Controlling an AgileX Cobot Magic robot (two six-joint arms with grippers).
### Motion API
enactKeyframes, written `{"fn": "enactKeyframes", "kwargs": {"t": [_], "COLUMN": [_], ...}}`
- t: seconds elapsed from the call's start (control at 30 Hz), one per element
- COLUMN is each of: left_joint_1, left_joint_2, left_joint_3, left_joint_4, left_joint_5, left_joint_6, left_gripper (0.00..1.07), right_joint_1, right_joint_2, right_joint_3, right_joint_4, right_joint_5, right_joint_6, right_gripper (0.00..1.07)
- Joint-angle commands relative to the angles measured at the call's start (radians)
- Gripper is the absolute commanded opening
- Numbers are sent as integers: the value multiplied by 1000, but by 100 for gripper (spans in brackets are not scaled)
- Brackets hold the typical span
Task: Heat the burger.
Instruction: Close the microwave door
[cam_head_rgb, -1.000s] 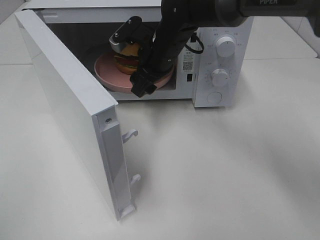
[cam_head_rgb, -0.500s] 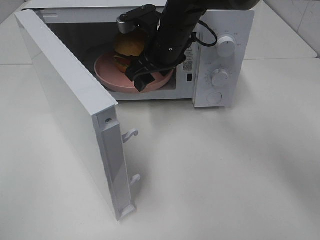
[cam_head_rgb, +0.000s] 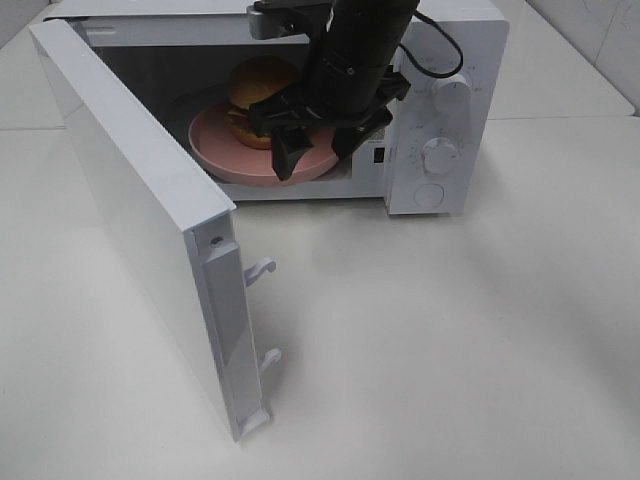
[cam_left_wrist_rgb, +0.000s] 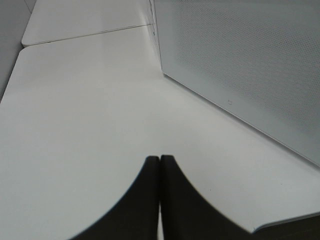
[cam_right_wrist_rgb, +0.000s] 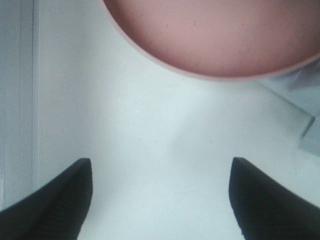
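The burger (cam_head_rgb: 256, 92), golden-brown bun on top, sits on a round pink plate (cam_head_rgb: 215, 142) inside the open microwave (cam_head_rgb: 450, 50). My right gripper (cam_head_rgb: 317, 150) hangs just in front of the microwave's opening, over the plate's near rim, open and holding nothing. In the right wrist view its fingertips (cam_right_wrist_rgb: 55, 200) stand wide apart with the pink plate (cam_right_wrist_rgb: 210, 35) beyond them; the burger is out of that view. My left gripper (cam_left_wrist_rgb: 160, 170) is shut and empty, low over the table beside the microwave door (cam_left_wrist_rgb: 250, 60).
The microwave door (cam_head_rgb: 130, 200) swings far out to the left front, its latch hooks (cam_head_rgb: 262, 268) pointing right. Two white knobs (cam_head_rgb: 452, 92) and a round button (cam_head_rgb: 430, 195) sit on the control panel. The white table (cam_head_rgb: 450, 340) spreads in front.
My right gripper, which stood around the burger inside the microwave, has drawn back out toward the front and turned. The burger stays on the plate.
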Motion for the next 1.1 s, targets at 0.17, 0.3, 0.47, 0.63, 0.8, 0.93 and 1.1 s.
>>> {"fn": "enactKeyframes", "kwargs": {"t": [0.17, 0.3, 0.47, 0.63, 0.8, 0.93, 1.1], "left_joint_1": [-6, -6, -6, -6, -6, -6, -6], "left_joint_2": [-23, -23, -23, -22, -22, -22, -22], "left_joint_3": [2, 2, 2, 2, 2, 2, 2], "left_joint_4": [-4, -4, -4, -4, -4, -4, -4], "left_joint_5": [-14, -14, -14, -14, -14, -14, -14], "left_joint_6": [-3, -3, -3, -3, -3, -3, -3], "left_gripper": [0, 0, 0, 0, 0, 0, 0], "right_joint_1": [-2, -2, -6, -24, -122, -209, -333], "right_joint_2": [-62, -76, -99, -135, -244, -348, -498], "right_joint_3": [-4, -4, 10, 51, 209, 338, 474], "right_joint_4": [-42, -104, -195, -209, -200, -201, -201], "right_joint_5": [158, 227, 263, 263, 262, 262, 261], "right_joint_6": [83, 111, 155, 170, 187, 188, 194], "right_gripper": [71, 71, 71, 71, 71, 70, 70]}}
